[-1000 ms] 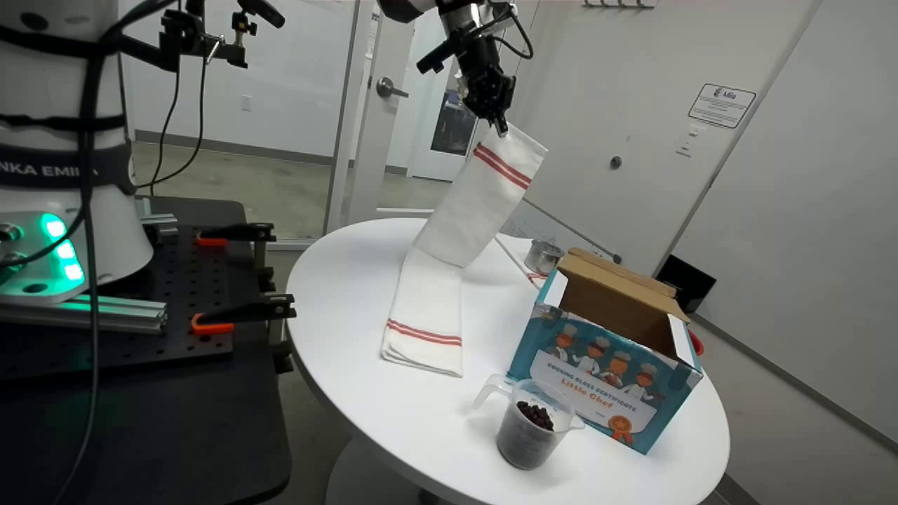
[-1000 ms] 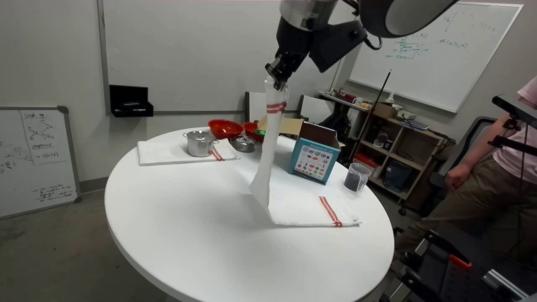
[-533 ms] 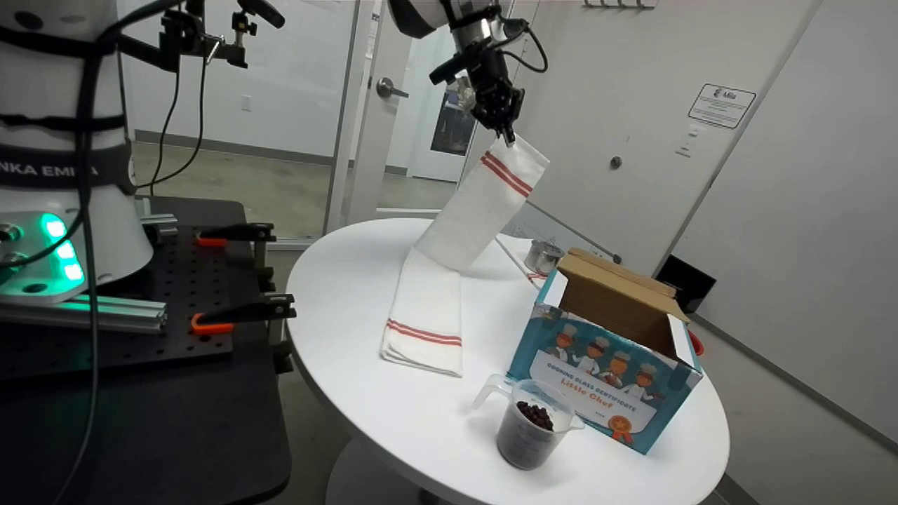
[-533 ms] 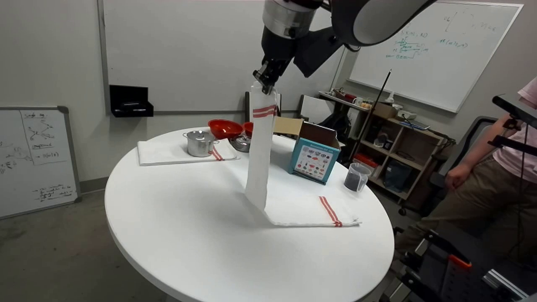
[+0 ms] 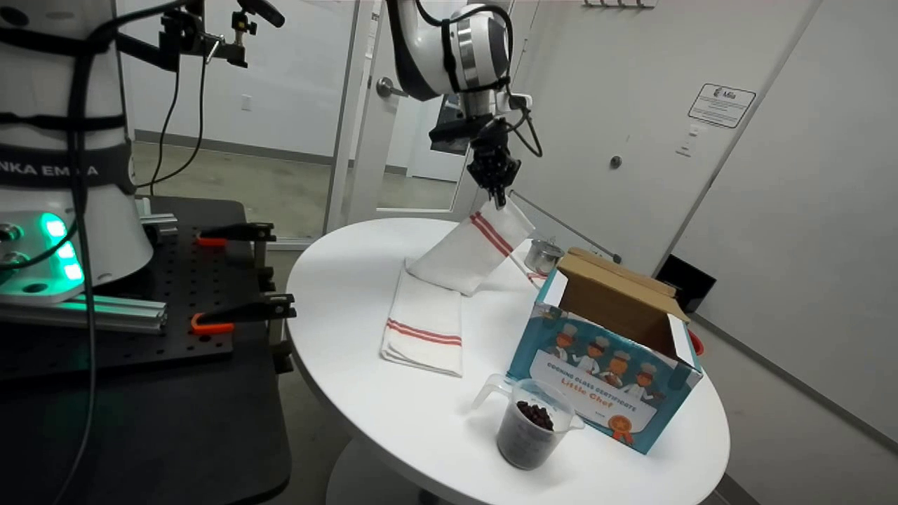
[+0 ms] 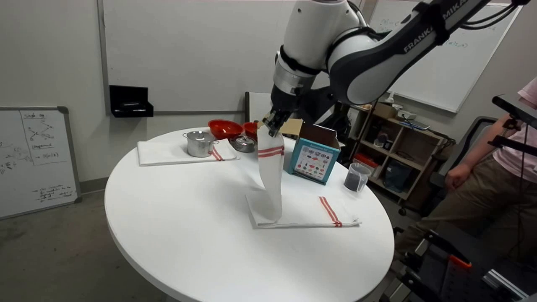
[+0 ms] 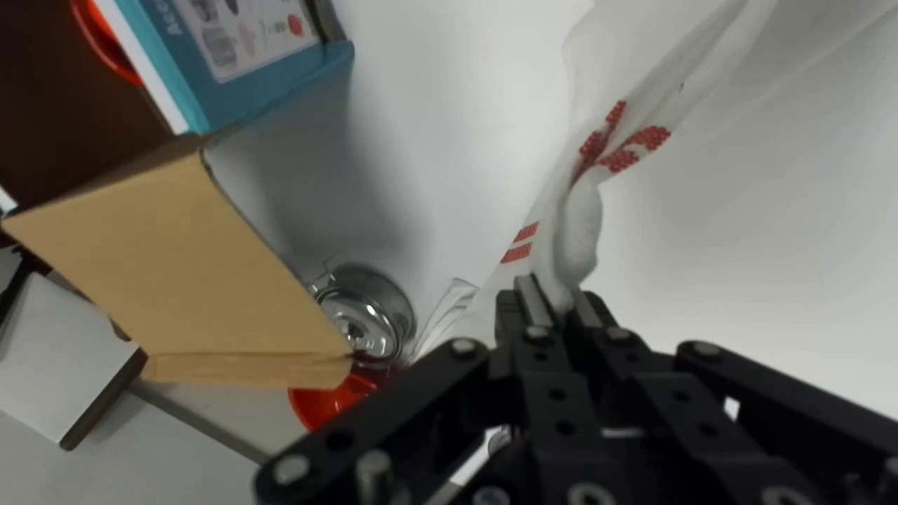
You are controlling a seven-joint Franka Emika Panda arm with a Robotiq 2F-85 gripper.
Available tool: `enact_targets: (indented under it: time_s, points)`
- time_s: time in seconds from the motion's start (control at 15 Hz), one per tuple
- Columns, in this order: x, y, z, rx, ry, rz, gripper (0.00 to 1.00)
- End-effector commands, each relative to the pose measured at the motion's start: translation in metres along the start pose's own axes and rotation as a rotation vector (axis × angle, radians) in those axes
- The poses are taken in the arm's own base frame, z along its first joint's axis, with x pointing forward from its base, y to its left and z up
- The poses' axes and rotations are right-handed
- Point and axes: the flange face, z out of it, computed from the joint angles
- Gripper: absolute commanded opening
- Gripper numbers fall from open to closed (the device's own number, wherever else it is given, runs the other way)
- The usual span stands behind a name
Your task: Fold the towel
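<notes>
The towel [image 5: 424,308] is white with red stripes near both ends. Its lower part lies on the round table, while the rest rises to my gripper [image 5: 498,201], sagging over the lying part. In an exterior view my gripper [image 6: 273,131] holds the raised end of the towel [image 6: 272,178] well above the tabletop. Seen from the wrist, bunched cloth of the towel [image 7: 581,228] runs in between the fingertips of my gripper [image 7: 561,301], which is shut on it. The pinched edge itself is hidden between the pads.
A blue cardboard box [image 6: 314,157] with raised flaps stands close beside the towel. Near it is a clear measuring cup [image 5: 530,428] with dark bits. Farther back, a metal pot [image 6: 200,144] sits on another striped white cloth [image 6: 161,154], with a metal lid [image 6: 244,143] and red bowls [image 6: 225,128] alongside.
My gripper has come down a good way with the towel's end still in its grip. The raised stretch, taut before, now slackens and bulges over the lying part.
</notes>
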Motion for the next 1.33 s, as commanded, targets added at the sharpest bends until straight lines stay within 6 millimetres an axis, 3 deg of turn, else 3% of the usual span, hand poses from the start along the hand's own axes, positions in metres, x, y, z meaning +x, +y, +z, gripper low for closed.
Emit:
enact_targets:
  time_s: [0.0,0.4,0.6,0.93,1.27]
  points:
    - [-0.027,0.001,0.021,0.042,-0.011,0.048,0.02]
    - [-0.082,0.006,0.050,0.095,-0.100,0.321,0.02]
    - [-0.112,0.012,0.054,0.084,-0.141,0.482,0.02]
    - [-0.166,0.029,0.032,-0.018,-0.189,0.669,0.02]
    - [-0.193,0.060,-0.011,-0.145,-0.224,0.684,0.02]
